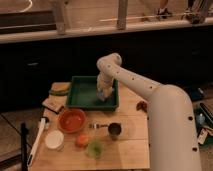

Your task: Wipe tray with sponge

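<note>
Single view, taken from high above and behind the robot's own white body, looking forward and steeply down onto the wooden counter (pixel 125 145). The white arm (pixel 150 92) enters from the 4 o'clock corner, large and close to the lens, and reaches toward the picture's centre, where the tool (pixel 101 94) sits closed inside the green tray (pixel 80 100), at about 12 o'clock from the counter's middle. The counter fills the lower half at middle distance; a dark wall and a pale ledge (pixel 100 31) run across the far side, toward 12 o'clock. No second view exists to share the scene.
</note>
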Robot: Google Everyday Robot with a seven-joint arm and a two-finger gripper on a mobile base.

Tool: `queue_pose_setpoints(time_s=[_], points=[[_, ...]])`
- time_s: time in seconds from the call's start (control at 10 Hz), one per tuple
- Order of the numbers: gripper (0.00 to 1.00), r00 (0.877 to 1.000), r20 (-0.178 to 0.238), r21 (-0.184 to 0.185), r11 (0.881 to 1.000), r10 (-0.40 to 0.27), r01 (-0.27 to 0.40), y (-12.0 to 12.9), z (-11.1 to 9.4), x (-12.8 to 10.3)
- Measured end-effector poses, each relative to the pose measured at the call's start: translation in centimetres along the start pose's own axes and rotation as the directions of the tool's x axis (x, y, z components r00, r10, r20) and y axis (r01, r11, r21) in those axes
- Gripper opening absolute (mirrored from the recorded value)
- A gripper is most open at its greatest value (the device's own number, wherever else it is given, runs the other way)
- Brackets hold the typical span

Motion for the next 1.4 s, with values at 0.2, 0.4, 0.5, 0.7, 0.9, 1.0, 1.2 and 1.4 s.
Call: queue_pose_setpoints(time_s=[0.2, 0.4, 0.5, 0.7, 0.9, 1.0, 1.2, 1.4], points=[[0.04, 1.000, -0.001, 0.000, 1.000, -0.010, 0.010, 0.04, 0.07, -0.02], [0.04, 1.000, -0.003, 0.000, 1.000, -0.023, 0.023, -0.04, 0.15, -0.13], [0.04, 1.000, -0.002, -0.001, 1.000, -0.029, 0.029, -0.05, 0.25, -0.33], [0.04, 0.999, -0.004, -0.002, 0.999, -0.040, 0.040, 0.01, 0.33, -0.51], [0.04, 0.999, -0.006, -0.002, 0.999, -0.049, 0.049, 0.03, 0.39, -0.37], [0.04, 0.998, -0.007, -0.002, 0.998, -0.055, 0.055, 0.09, 0.42, -0.35], [0.04, 0.998, -0.009, -0.004, 0.998, -0.070, 0.070, 0.20, 0.57, -0.46], [0.04, 0.997, -0.011, -0.003, 0.997, -0.082, 0.082, 0.27, 0.65, -0.61]])
